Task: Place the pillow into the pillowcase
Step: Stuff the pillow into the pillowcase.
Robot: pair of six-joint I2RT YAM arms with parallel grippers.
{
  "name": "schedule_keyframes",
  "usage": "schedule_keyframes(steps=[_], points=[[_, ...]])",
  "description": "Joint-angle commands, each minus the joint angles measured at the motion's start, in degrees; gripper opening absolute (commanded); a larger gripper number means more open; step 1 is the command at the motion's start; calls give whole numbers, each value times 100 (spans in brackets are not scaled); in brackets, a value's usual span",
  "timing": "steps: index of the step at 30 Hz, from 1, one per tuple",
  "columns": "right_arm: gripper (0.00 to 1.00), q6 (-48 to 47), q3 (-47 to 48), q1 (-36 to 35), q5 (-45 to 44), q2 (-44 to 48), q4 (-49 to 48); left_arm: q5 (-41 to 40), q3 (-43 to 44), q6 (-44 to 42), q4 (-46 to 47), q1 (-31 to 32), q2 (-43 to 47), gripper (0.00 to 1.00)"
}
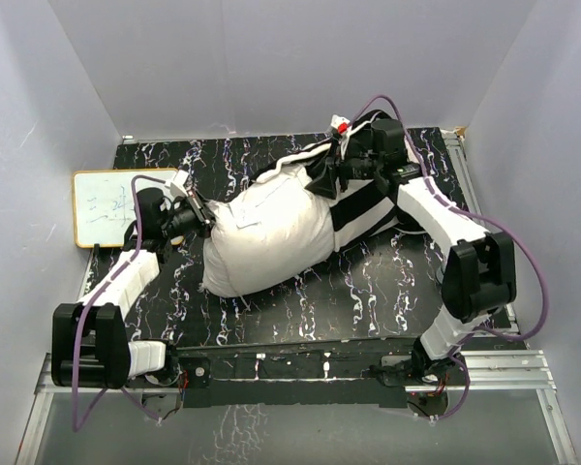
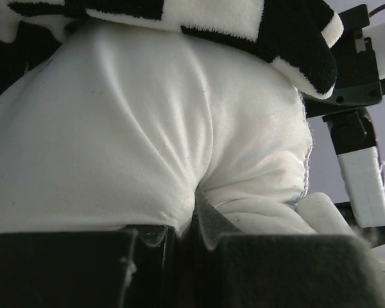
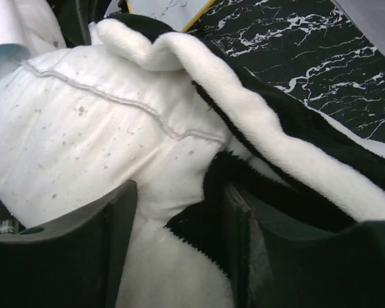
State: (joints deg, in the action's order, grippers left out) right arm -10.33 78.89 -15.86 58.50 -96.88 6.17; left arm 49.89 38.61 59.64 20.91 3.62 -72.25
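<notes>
The white pillow [image 1: 271,237] lies slantwise on the black marbled table, its far right end tucked inside the striped pillowcase [image 1: 368,203]. My left gripper [image 1: 201,218] is at the pillow's left end, shut on a pinched fold of the pillow [image 2: 147,128]; the left wrist view shows the crease running into the left gripper [image 2: 192,224]. The pillowcase [image 2: 244,25] shows above it. My right gripper [image 1: 324,179] is at the pillowcase mouth on top of the pillow. In its wrist view the right gripper [image 3: 179,218] stands open, with the pillowcase [image 3: 276,135] hem and the pillow [image 3: 83,128] between the fingers.
A small whiteboard [image 1: 111,206] with a yellow frame lies at the table's left edge, just behind the left arm. White walls close in the table on the left, back and right. A metal rail [image 1: 300,373] runs along the near edge.
</notes>
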Motion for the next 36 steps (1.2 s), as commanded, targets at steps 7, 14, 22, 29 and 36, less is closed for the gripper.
schedule_keyframes(steps=[7,14,22,29,36], points=[[65,-935,393,86,-2246,1090,1442,508,127,-1770,-1021,230,306,0],[67,-1086,741,-581,-3692,851,1966,487,8,-1694,-855,382,449,0],[54,-1079,1056,-601,-3470,1005,2455,478,-115,-1635,-755,390,597,0],[58,-802,1598,-529,-2568,965,2827,482,-127,-1631,-745,393,701,0],[50,-459,1452,-469,-2256,810,2818,479,-207,-1632,-808,390,914,0]])
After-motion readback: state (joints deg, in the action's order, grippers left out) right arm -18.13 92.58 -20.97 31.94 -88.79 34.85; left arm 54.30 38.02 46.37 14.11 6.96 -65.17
